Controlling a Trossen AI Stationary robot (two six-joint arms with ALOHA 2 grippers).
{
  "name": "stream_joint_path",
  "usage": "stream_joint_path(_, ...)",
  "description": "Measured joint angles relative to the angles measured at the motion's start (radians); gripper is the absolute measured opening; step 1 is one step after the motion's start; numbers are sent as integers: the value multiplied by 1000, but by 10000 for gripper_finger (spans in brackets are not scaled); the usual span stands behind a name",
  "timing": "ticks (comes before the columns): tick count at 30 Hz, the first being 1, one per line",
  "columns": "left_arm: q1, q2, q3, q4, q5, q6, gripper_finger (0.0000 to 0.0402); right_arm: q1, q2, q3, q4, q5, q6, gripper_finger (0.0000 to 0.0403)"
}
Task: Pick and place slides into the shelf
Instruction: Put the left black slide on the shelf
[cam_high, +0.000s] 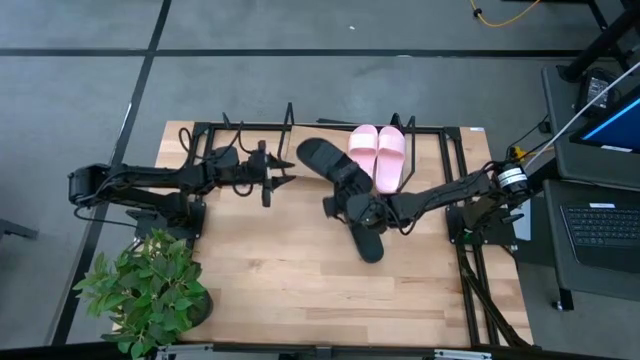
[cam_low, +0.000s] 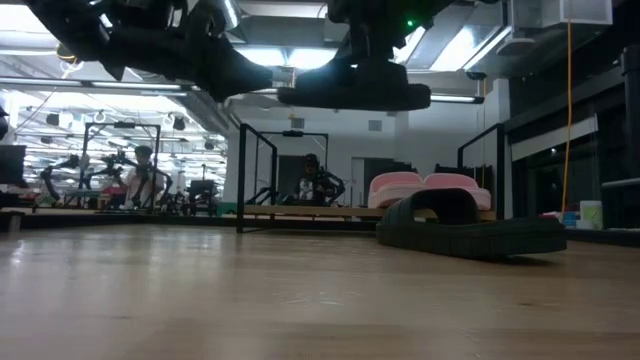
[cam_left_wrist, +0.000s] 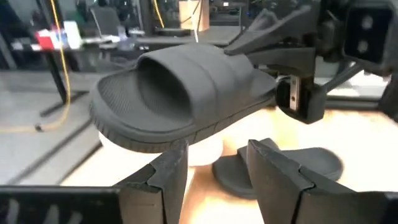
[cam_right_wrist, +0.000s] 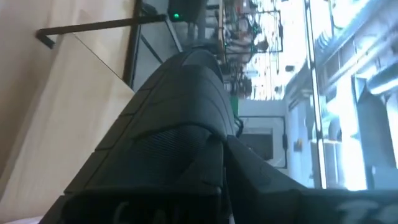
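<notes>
One black slide (cam_high: 325, 163) hangs in the air over the table's middle, shut in my right gripper (cam_high: 347, 205); the low view shows it high up (cam_low: 350, 95), sole level. The other black slide (cam_high: 368, 240) lies flat on the table below it (cam_low: 470, 230). Two pale pink slides (cam_high: 378, 152) rest side by side on the shelf (cam_high: 240, 135) at the far edge. My left gripper (cam_left_wrist: 217, 180) is open, level, just left of the lifted slide (cam_left_wrist: 180, 93) and touching nothing. My right gripper comes in level from the table's right and holds the black slide by the edge of its sole (cam_left_wrist: 270, 93), beside the strap, at the end facing the right arm. The slide is lifted clear, with its sole roughly level. The gripper body hides the pads.
A potted plant (cam_high: 150, 290) stands at the near left corner. The shelf's black wire frame (cam_low: 240, 170) runs along the far edge. A desk with a laptop (cam_high: 600, 220) is beyond the right edge. People (cam_low: 145, 175) show in the room behind.
</notes>
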Motion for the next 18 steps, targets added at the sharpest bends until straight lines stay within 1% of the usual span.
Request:
stream_joint_path(5, -34, -5, 0, 27, -2, 136, 157, -28, 0, 60, -28, 43, 77, 6)
stream_joint_path(10, -74, -13, 0, 26, -3, 275, 157, -65, 0, 172, -77, 66, 179, 6)
stream_joint_path(14, -90, -12, 0, 23, -7, 337, 157, -101, 5, 284, -254, 128, 343, 6)
stream_joint_path(18, -90, -12, 0, 21, -14, 377, 157, -133, 24, 388, -460, 123, 533, 4)
